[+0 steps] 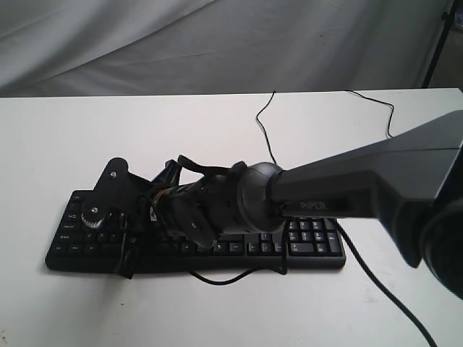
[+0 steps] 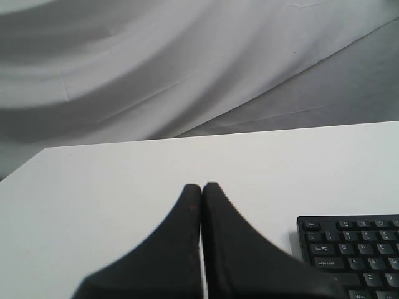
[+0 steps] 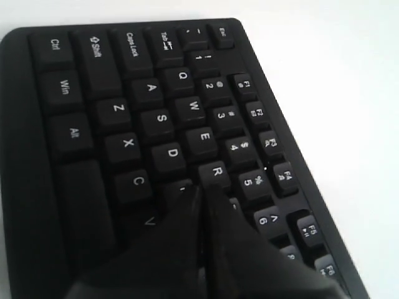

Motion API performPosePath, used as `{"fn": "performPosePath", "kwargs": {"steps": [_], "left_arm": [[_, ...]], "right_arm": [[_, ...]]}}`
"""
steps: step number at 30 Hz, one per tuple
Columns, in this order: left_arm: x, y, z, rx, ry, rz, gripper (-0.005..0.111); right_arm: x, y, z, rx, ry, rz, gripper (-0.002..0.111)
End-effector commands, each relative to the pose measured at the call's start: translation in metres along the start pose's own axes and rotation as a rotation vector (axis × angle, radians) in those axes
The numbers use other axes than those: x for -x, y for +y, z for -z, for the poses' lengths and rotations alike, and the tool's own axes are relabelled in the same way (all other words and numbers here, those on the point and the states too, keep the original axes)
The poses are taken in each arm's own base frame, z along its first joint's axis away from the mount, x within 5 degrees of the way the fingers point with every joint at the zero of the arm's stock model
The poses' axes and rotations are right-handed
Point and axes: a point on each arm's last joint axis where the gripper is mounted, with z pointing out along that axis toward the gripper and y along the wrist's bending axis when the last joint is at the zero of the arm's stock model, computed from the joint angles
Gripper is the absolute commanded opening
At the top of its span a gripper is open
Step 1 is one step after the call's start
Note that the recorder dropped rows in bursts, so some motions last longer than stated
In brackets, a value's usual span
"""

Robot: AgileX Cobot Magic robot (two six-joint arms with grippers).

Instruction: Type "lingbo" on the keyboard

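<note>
The black keyboard (image 1: 311,246) lies across the white table, and my right arm hides its middle. That arm reaches over it from the right. My right gripper (image 1: 108,210) is above the left half of the keys. In the right wrist view the right gripper (image 3: 202,188) is shut and empty, its tips over the keys just below R (image 3: 216,170), beside D (image 3: 173,153). Whether they touch a key I cannot tell. My left gripper (image 2: 202,187) is shut and empty. It hangs over bare table left of the keyboard (image 2: 355,249), near its Esc corner. The exterior view does not show it.
The keyboard's thin cable (image 1: 264,123) runs toward the table's far edge. A second black cable (image 1: 376,101) loops at the back right, and another trails off the front right (image 1: 391,289). A grey cloth backdrop (image 2: 187,62) hangs behind the table.
</note>
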Motion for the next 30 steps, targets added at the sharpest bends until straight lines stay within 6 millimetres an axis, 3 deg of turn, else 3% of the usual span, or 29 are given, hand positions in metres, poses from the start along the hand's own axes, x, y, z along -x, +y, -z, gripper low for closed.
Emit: {"fn": "performPosePath", "kwargs": {"steps": [1,8,14,18,30], "left_arm": [[-0.001,0.000,-0.001,-0.004,0.003,0.003,0.001],[-0.001,0.000,-0.001,-0.004,0.003,0.003,0.001],[-0.001,0.000,-0.001,-0.004,0.003,0.003,0.001],[-0.001,0.000,-0.001,-0.004,0.003,0.003,0.001],[-0.001,0.000,-0.001,-0.004,0.003,0.003,0.001]], "right_arm": [[-0.006,0.003,-0.008,0.002,0.007,-0.011,0.000],[-0.008,0.004,-0.010,0.006,0.016,-0.017,0.000],[0.009,-0.005,0.014,-0.016,-0.032,-0.022,0.000],[0.007,-0.003,0.030,-0.014,-0.031,-0.021,0.000],[0.005,0.012,0.024,0.014,-0.017,0.004,0.000]]}}
